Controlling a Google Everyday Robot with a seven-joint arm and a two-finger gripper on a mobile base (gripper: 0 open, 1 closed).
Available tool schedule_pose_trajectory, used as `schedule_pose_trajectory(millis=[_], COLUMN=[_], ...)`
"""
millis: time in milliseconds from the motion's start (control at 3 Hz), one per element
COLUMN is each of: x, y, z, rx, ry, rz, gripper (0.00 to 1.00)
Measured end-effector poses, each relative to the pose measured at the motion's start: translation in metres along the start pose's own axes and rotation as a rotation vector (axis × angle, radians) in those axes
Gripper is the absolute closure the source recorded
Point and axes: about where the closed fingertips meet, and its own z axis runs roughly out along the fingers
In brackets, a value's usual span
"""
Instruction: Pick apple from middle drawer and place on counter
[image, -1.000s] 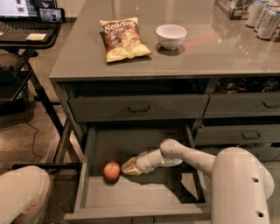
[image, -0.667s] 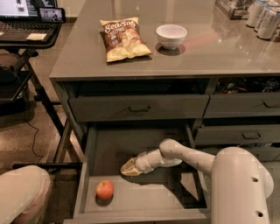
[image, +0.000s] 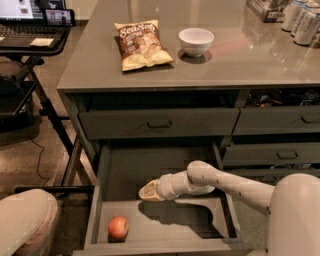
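**Gripper partly open and empty above the drawer, apple apart in the front corner**

The gripper (image: 146, 192) hangs inside the open middle drawer (image: 96, 210), over the middle of its floor. Its yellowish tips are partly open, pointing left. It holds nothing and touches nothing that can be seen. A dark shadow lies on the drawer floor just below it.

The apple (image: 118, 227) rests on the drawer floor in the front left corner, near the left wall and the front wall. It sits well apart from the gripper, lower and to the left.

The arm (image: 225, 181) is smooth, cream-coloured and rounded, and it comes in from the right over the drawer's right wall. The bulky pale robot body (image: 295, 215) is cut off at the lower right and leaves the drawer's right front corner in view. Another pale rounded shape (image: 25, 220) is cut off at the lower left; what it is cannot be made out.

The drawer is plain matte grey inside, wide and deep. Above it, the shallower top drawer (image: 159, 123) is shut, with a small dark bar handle.

The counter (image: 240, 65) is a glossy grey slab with a squared edge. On it lie a crinkled chip bag (image: 140, 44) and a white bowl (image: 196, 41) with a smooth round rim. Cans (image: 300, 22) at the far right are partly cut off. A laptop (image: 30, 20) sits on a black stand at the upper left.
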Motion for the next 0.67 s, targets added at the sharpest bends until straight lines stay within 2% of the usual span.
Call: schedule_pose_trajectory(millis=[667], x=[-0.060], y=[0.025], z=[-0.016], rx=[0.025], ry=[0.041], rz=[-0.067], gripper=[0.21])
